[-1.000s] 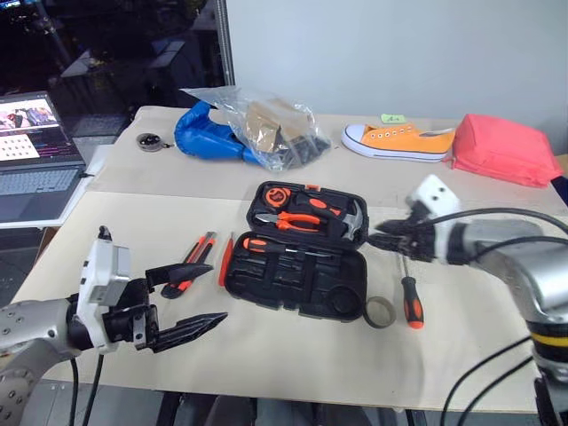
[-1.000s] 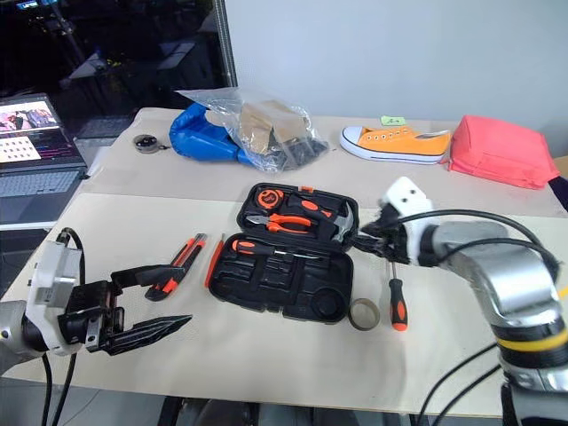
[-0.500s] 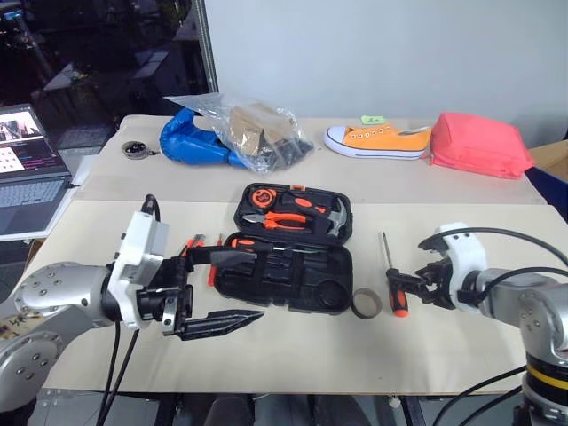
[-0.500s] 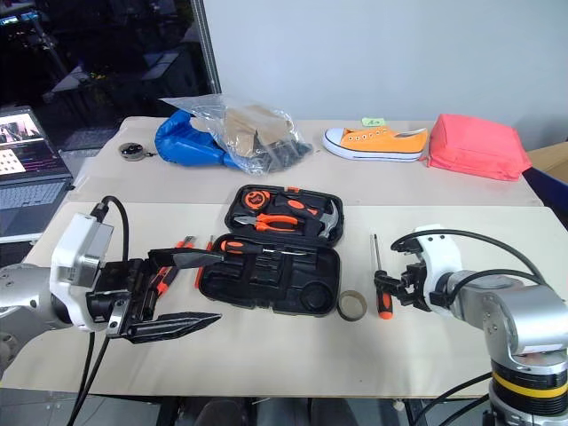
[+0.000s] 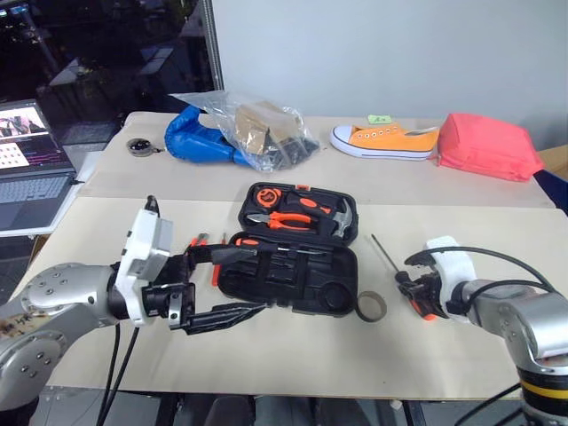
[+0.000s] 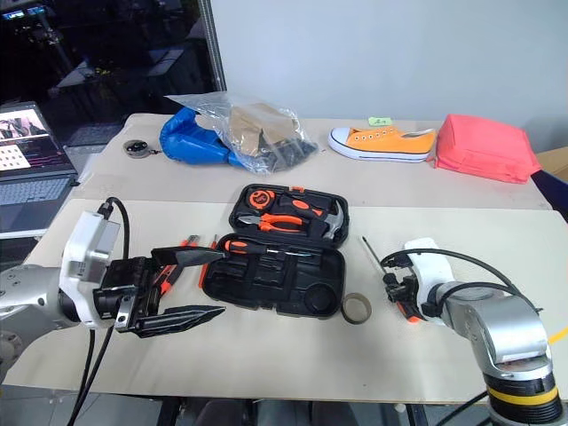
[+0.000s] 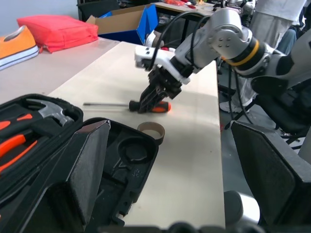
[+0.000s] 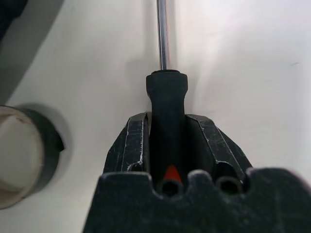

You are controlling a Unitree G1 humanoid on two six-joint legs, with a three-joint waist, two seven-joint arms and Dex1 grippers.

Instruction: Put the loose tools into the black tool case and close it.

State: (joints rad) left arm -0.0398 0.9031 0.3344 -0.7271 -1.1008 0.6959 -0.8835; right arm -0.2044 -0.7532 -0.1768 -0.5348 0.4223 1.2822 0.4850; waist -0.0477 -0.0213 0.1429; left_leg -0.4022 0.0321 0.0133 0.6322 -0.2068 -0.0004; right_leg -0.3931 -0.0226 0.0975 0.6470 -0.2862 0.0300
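Pale beige tabletop [image 5: 293,355] runs from the near edge back to a white wall, with a laptop [image 5: 31,169] off to one side.

The right gripper [image 8: 167,145] is down at the table, angled forward and downward, its two fingers pressed against the black-and-orange handle of a screwdriver [image 7: 146,105]; the thin shaft runs straight out ahead of the jaws along the table. A roll of tape [image 5: 372,307] lies just beside these jaws, between them and the black tool case [image 5: 293,253].

The left gripper [image 5: 229,286] is held level and points across toward the case, its jaws spread wide. One finger reaches over the case's near corner while the other hangs in front of its near edge; whether either touches the shell cannot be told. The case lies open, with pliers, a hammer and a tape measure seated in the lid half. Two more loose tools [image 5: 206,253], orange and black, lie on the table just behind the upper left finger.

Compared with a second ago, the right gripper has come down from above the case's right edge onto the screwdriver, and its jaws have closed on the handle. The left gripper has shifted in toward the case, jaws as wide as before.
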